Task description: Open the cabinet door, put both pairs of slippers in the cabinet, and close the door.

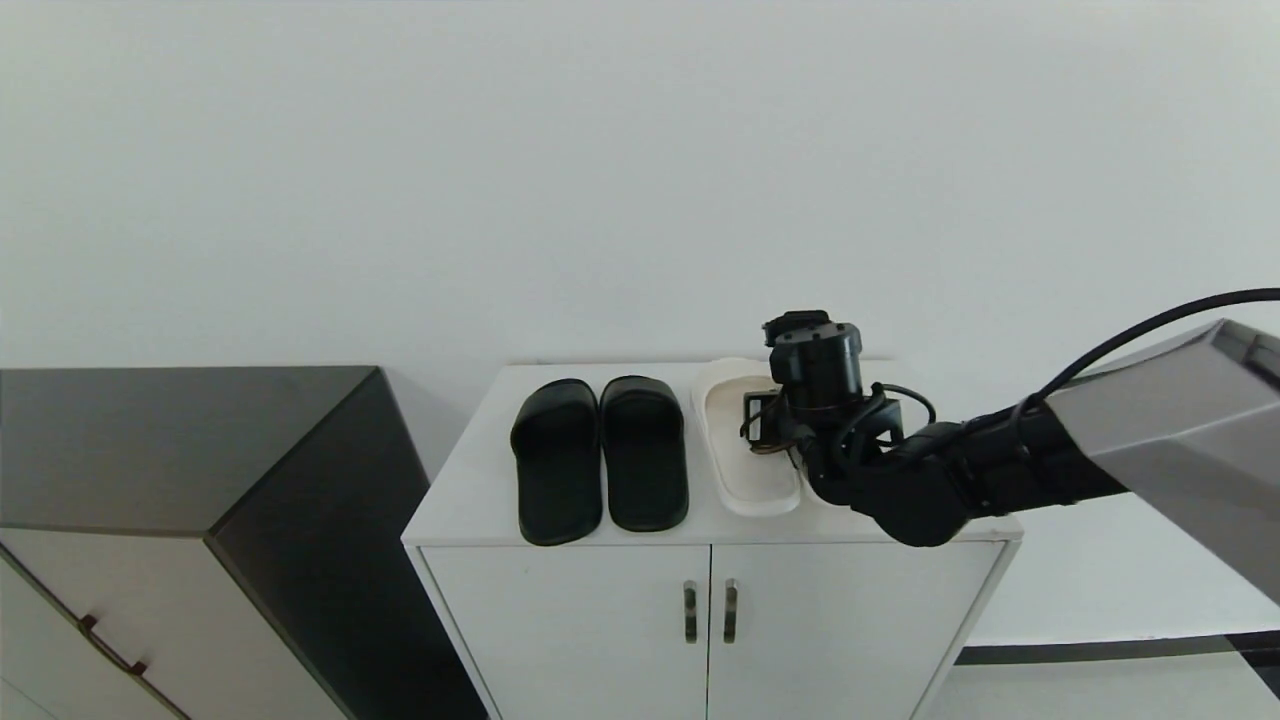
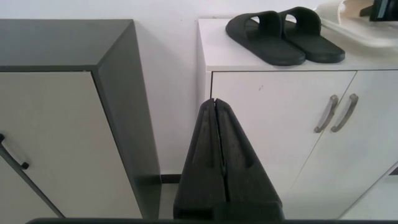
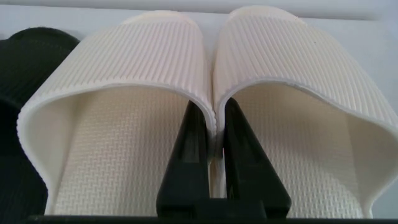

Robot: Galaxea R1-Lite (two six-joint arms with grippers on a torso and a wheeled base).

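A pair of black slippers [image 1: 598,460] lies side by side on top of the white cabinet [image 1: 570,620]. To their right lies a pair of white slippers [image 1: 745,440]. My right gripper [image 1: 765,420] is down over the white pair. In the right wrist view its fingers [image 3: 214,109] are shut on the two inner strap edges of the white slippers [image 3: 124,93], pinching them together. Both cabinet doors are closed, with their two handles [image 1: 710,610] at the middle. My left gripper [image 2: 214,102] is shut with nothing in it, held low in front of the cabinet's left door [image 2: 273,124].
A dark grey cabinet [image 1: 180,440] with a pale front stands to the left of the white one, with a narrow gap between them. A plain white wall is behind both. The floor lies open to the right of the white cabinet.
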